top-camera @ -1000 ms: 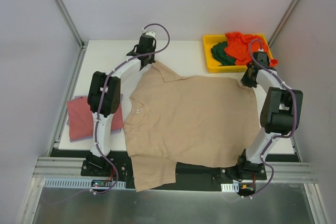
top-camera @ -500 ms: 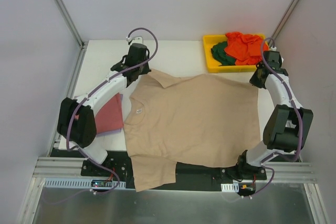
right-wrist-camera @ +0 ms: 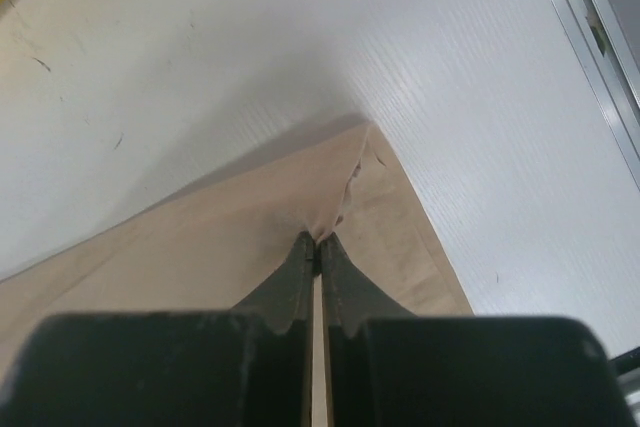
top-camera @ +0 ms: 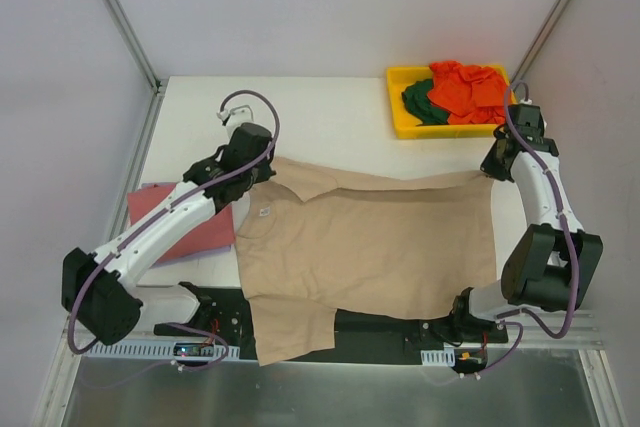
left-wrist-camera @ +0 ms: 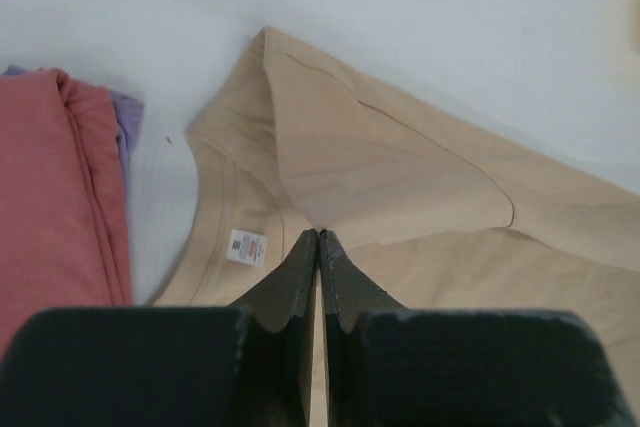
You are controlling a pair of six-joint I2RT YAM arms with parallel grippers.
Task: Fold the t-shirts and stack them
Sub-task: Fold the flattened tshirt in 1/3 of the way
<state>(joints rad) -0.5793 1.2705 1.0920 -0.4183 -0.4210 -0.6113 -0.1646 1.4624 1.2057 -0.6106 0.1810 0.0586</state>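
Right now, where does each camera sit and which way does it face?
Top external: above and behind the bases, looking down at the table; left arm and right arm show.
Left wrist: on the left arm, looking along the shut left hand at the folded tan t-shirt; dusty-red t-shirt left.
Right wrist: on the right arm, looking along the shut right hand at that shirt's corner.
Shared: all three show the tan t-shirt.

Nothing legible showed in any view. The only printed thing was a small white neck label (left-wrist-camera: pixel 247 247) sewn inside the collar of the tan t-shirt (left-wrist-camera: pixel 400 157). It carried a few faint marks, too small and blurred to make out as letters or numbers. In the top view the same label was only a pale speck.
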